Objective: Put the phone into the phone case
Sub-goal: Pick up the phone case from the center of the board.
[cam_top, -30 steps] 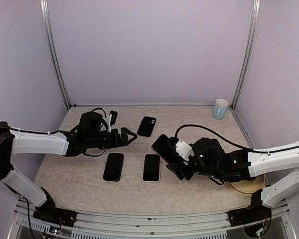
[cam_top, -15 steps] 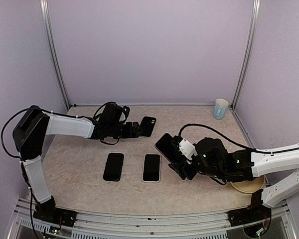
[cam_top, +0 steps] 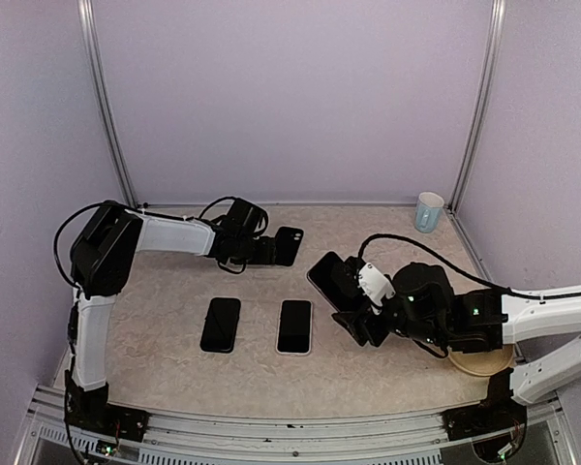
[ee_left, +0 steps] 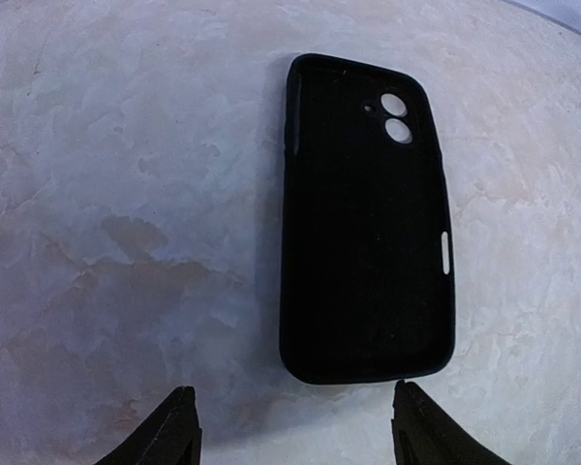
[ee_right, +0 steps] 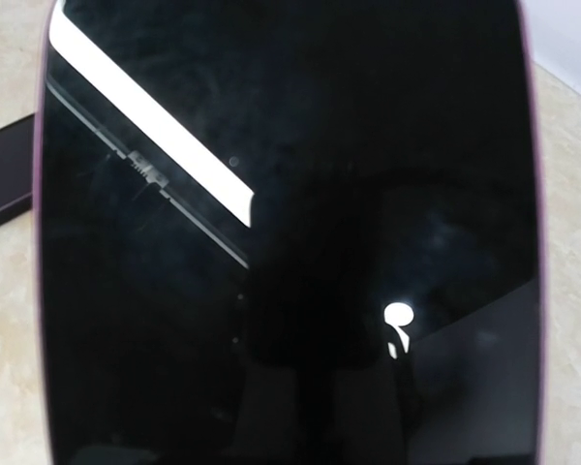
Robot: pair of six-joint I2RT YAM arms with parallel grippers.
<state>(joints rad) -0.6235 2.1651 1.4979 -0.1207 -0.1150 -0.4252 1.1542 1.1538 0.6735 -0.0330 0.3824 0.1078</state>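
The black phone case (ee_left: pixel 368 223) lies hollow side up on the table, its camera holes at the far end; in the top view the phone case (cam_top: pixel 289 246) sits at the back centre. My left gripper (ee_left: pixel 295 433) is open just short of the case's near end, one fingertip (ee_left: pixel 179 426) on each side and nothing between them. In the top view the left gripper (cam_top: pixel 268 252) reaches the case from the left. My right gripper (cam_top: pixel 356 302) is shut on the phone (cam_top: pixel 329 276), held tilted above the table. The phone's dark screen (ee_right: pixel 290 242) fills the right wrist view and hides the fingers.
Two other phones (cam_top: pixel 221 324) (cam_top: pixel 294 326) lie flat side by side at front centre; one phone (ee_right: pixel 0 174) shows at the right wrist view's left edge. A light blue cup (cam_top: pixel 428 211) stands at the back right. A wooden disc (cam_top: pixel 479 363) lies under the right arm.
The left arm has swung back and to the right up to the phone case, and its jaws have narrowed. The right arm has shifted slightly right with the phone in it.
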